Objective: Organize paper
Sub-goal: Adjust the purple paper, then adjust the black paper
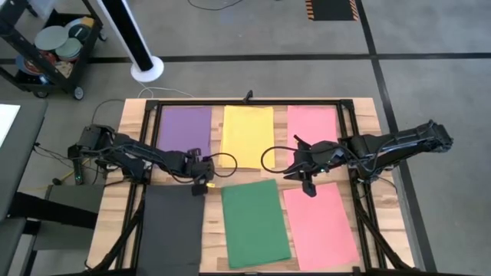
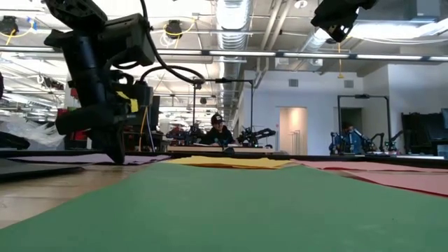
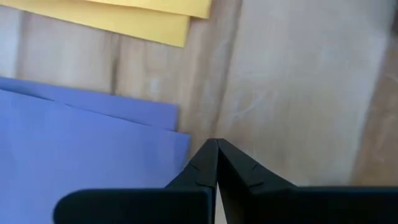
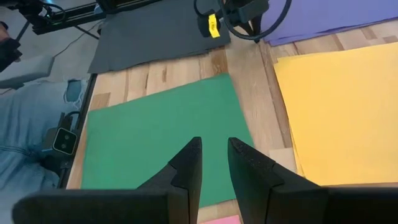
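Six lots of paper lie flat on the wooden table. In the far row are purple (image 1: 184, 126), yellow (image 1: 247, 136) and pink (image 1: 313, 129). Black (image 1: 173, 230), green (image 1: 255, 222) and a second pink (image 1: 321, 224) make up the near row. My left gripper (image 1: 203, 178) (image 3: 216, 143) is shut and low, its tips over bare wood beside the purple stack's near right corner (image 3: 177, 134). My right gripper (image 1: 307, 182) (image 4: 214, 149) is open by a narrow gap. It hangs high above the table near the green sheet's (image 4: 161, 130) far right corner. My left gripper points down with shut tips at the wood right beside the purple stack's corner (image 3: 180, 140). Whether the tips touch the table or the paper, I cannot tell.
A black metal frame (image 1: 253, 102) runs round the table's far edge and sides. Strips of bare wood (image 1: 217, 172) separate the sheets. Cables loop from both arms over the yellow sheet's near edge. A cart (image 1: 54, 50) stands off the table's far left corner, and people sit in the room behind (image 2: 217, 129).
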Controlling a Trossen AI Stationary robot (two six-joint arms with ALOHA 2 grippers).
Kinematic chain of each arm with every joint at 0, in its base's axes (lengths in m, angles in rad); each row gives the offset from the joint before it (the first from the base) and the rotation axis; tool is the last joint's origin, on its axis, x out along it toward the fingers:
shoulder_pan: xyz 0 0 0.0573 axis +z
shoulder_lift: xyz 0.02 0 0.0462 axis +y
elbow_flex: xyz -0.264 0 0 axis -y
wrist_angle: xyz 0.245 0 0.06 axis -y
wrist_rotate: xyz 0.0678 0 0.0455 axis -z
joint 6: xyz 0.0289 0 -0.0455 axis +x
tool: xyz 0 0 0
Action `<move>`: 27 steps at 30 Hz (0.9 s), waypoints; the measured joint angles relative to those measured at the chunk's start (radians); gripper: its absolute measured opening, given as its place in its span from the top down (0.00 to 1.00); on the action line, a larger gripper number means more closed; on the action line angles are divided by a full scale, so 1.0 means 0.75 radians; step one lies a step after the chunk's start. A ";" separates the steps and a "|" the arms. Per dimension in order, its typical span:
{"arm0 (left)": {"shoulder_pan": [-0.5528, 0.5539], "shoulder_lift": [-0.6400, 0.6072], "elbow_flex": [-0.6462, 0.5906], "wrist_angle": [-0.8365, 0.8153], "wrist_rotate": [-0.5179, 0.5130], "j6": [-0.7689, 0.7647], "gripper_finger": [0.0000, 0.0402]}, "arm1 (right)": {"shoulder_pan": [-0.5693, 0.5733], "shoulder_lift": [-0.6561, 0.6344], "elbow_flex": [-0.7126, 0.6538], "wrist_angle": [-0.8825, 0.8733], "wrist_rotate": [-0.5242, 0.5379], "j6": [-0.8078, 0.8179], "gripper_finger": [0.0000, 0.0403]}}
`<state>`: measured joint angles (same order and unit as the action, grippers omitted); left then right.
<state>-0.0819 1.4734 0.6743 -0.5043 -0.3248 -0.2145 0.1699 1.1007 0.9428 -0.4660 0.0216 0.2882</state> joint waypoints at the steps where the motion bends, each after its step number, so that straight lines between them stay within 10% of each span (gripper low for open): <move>1: -0.003 0.000 0.000 0.004 0.017 -0.008 1.00 | 0.000 0.000 0.000 0.000 0.000 0.000 0.81; 16: -0.307 -0.002 0.083 0.026 0.529 -0.036 1.00 | 0.005 0.000 0.000 -0.008 0.002 0.002 0.81; 27: -0.666 -0.002 0.085 -0.239 0.610 -0.498 1.00 | 0.010 0.000 0.000 -0.012 0.011 0.009 0.81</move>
<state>-0.5817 1.4723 0.7377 -0.6833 0.1331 -0.5883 0.1772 1.1007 0.9428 -0.4747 0.0296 0.2952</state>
